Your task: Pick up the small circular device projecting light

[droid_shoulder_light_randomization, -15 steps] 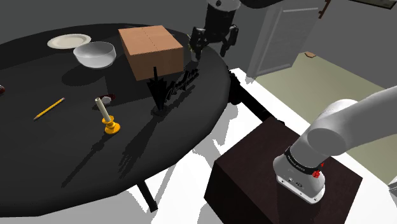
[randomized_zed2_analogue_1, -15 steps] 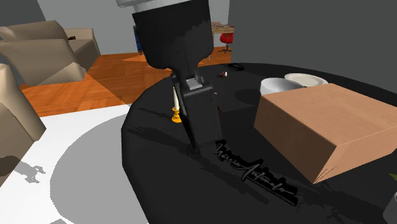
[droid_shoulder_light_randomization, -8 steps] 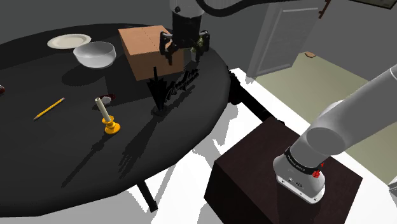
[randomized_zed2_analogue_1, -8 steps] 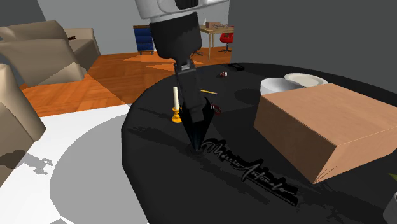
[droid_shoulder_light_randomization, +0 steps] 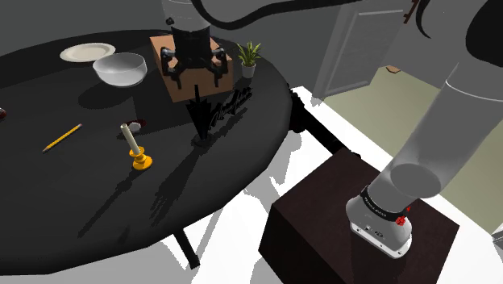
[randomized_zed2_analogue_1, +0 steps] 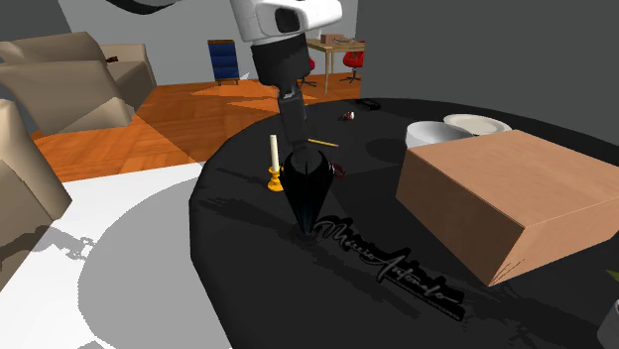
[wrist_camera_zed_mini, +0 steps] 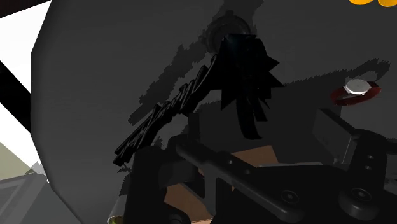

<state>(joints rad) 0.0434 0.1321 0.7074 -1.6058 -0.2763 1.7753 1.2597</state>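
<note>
- Swung toward the shoulder view's left, the gripper (droid_shoulder_light_randomization: 193, 78) now hangs over the round device, jaws wide and empty.
- Nearest, the candle (droid_shoulder_light_randomization: 133, 148) may topple if the descent drifts.
- Beyond it, the round device (wrist_camera_zed_mini: 355, 85) lies on the table (droid_shoulder_light_randomization: 64, 202), the black cone (droid_shoulder_light_randomization: 200, 117) rising from it; a finger could clip the cone.

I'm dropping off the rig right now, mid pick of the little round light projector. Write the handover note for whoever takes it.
Gripper: jaws open, empty, hanging above the round device.
Round device: small base with a black cone rising from it, standing on the black table between the candle holder and the brown box.
Done: gripper brought over it.
Left: descend, close on it, lift.
</note>
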